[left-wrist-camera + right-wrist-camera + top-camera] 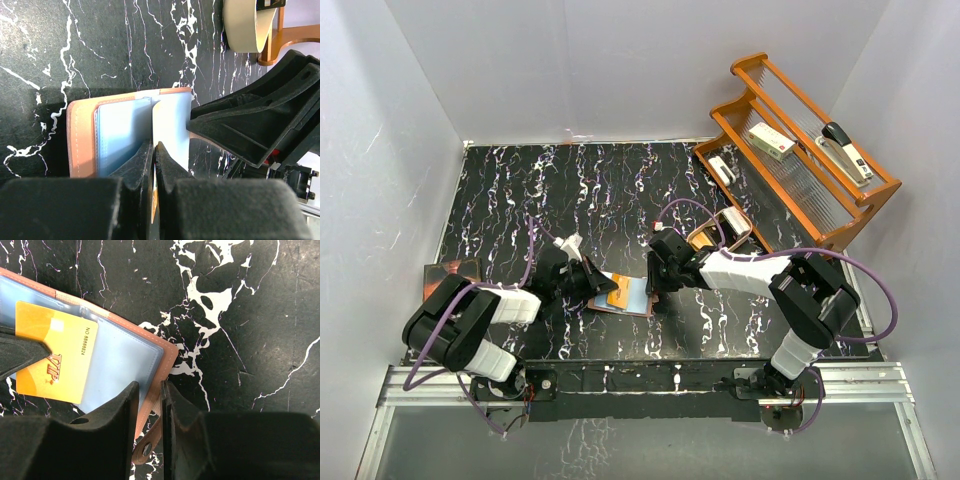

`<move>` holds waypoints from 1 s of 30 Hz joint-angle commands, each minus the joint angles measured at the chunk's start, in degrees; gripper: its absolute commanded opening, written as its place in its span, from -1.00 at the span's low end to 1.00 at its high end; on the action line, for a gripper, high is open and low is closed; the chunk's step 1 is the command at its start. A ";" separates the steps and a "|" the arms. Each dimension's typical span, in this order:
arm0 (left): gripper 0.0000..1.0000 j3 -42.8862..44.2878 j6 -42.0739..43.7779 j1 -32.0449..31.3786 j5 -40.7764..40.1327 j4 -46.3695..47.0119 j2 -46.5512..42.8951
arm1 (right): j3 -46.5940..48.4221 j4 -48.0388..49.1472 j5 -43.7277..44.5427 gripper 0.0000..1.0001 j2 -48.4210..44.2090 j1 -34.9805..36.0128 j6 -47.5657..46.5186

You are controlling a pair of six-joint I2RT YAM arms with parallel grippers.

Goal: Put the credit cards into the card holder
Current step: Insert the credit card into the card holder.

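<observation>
The card holder (pixel 633 297) lies open on the black marbled table between both arms, its clear bluish pockets (pixel 125 355) facing up. An orange-gold credit card (pixel 55 357) lies partly over a pocket. My left gripper (pixel 603 285) is shut on the card's near end, which shows edge-on between its fingers (pixel 154 147). My right gripper (pixel 150 387) stands at the holder's opposite corner, jaws narrowed onto the reddish-brown leather edge (pixel 167 352), with the snap tab (pixel 147 445) between them. The two grippers stand about half the holder's width apart.
A wooden rack (pixel 800 170) at the back right carries a stapler (pixel 847 150) and a white box (pixel 772 140). A tan dish (pixel 247 25) sits just behind the right arm. A dark booklet with an orange picture (pixel 453 270) lies at the left edge.
</observation>
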 commanded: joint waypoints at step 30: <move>-1.00 2.63 3.56 -3.29 -2.63 -2.06 2.70 | -1.30 1.91 1.13 -0.58 0.62 0.34 0.89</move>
